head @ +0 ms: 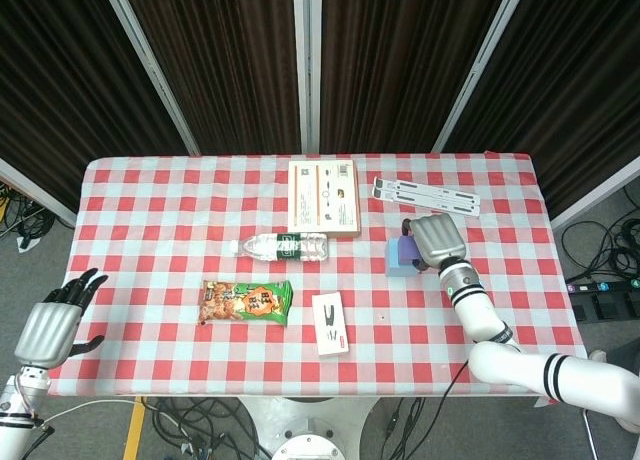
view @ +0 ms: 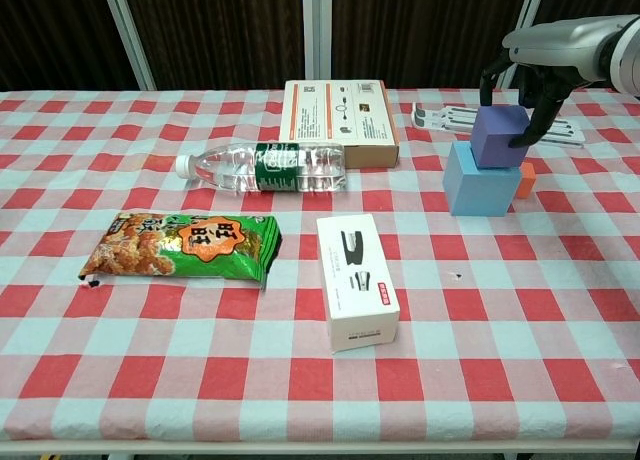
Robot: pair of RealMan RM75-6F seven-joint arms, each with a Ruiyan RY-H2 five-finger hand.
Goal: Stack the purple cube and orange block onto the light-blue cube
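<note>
The purple cube (view: 499, 137) sits on top of the light-blue cube (view: 481, 179) at the right of the table. My right hand (view: 521, 84) reaches over it from the right, with fingers down both sides of the purple cube, gripping it. In the head view the right hand (head: 438, 242) covers only the right part of the purple cube (head: 406, 249). The orange block (view: 526, 181) lies on the cloth, touching the light-blue cube's right side and mostly hidden behind it. My left hand (head: 55, 320) hangs off the table's left front corner, fingers spread, holding nothing.
A water bottle (view: 263, 169) lies on its side mid-table, with a flat carton (view: 339, 121) behind it. A snack bag (view: 180, 246) and a white stapler box (view: 357, 278) lie nearer the front. A white folding stand (view: 500, 122) lies behind the cubes.
</note>
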